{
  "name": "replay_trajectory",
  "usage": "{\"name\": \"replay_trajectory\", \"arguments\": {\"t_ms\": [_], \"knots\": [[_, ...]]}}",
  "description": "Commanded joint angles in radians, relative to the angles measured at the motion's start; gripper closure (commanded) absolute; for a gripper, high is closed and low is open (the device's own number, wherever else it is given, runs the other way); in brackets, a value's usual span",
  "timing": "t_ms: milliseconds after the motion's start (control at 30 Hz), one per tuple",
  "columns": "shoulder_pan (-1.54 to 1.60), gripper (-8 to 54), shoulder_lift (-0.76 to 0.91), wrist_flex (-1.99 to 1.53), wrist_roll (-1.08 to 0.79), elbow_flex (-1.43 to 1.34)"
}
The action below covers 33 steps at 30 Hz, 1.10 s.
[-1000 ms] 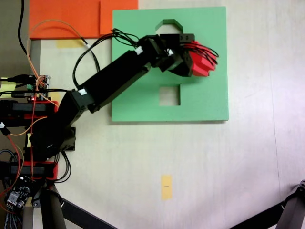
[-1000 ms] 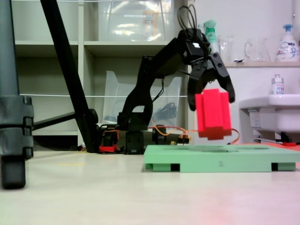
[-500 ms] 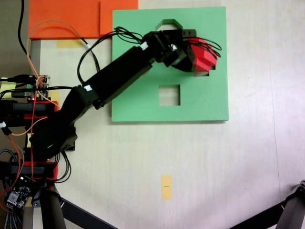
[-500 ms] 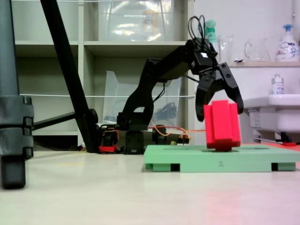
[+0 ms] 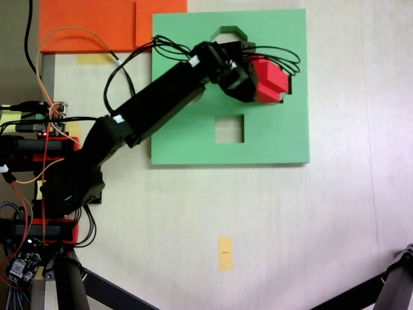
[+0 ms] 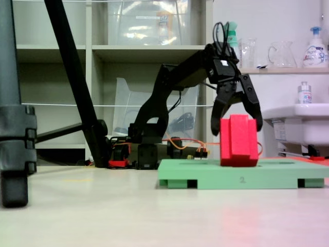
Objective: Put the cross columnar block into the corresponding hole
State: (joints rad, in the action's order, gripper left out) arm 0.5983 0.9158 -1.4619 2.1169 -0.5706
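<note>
The red cross columnar block (image 6: 239, 144) stands upright on the green foam board (image 6: 241, 180), its lower end at the board's top surface. My gripper (image 6: 237, 127) comes down from above with one finger on each side of the block's upper part, shut on it. From above, the block (image 5: 271, 81) sits in the upper right part of the board (image 5: 271, 142), with the gripper (image 5: 266, 81) reaching in from the left. The corresponding hole is hidden beneath the block and gripper, so I cannot tell how deep the block sits.
A square cutout (image 5: 230, 129) lies just below the gripper and an octagonal cutout (image 5: 226, 31) at the board's top edge. Orange sheets (image 5: 90, 26) lie at the upper left. Yellow tape (image 5: 224, 252) marks the table. Tripod legs (image 6: 15, 103) stand nearby.
The block hung tilted above the board a second ago. It has been lowered and straightened and now stands upright on the board, with the gripper still around it.
</note>
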Motion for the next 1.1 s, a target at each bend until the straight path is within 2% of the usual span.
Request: {"name": "replay_trajectory", "arguments": {"t_ms": [0,1067], "knots": [[0.026,23.6,0.083,-0.043,0.0,0.049],[0.035,23.5,-0.08,0.06,-0.005,0.066]]}}
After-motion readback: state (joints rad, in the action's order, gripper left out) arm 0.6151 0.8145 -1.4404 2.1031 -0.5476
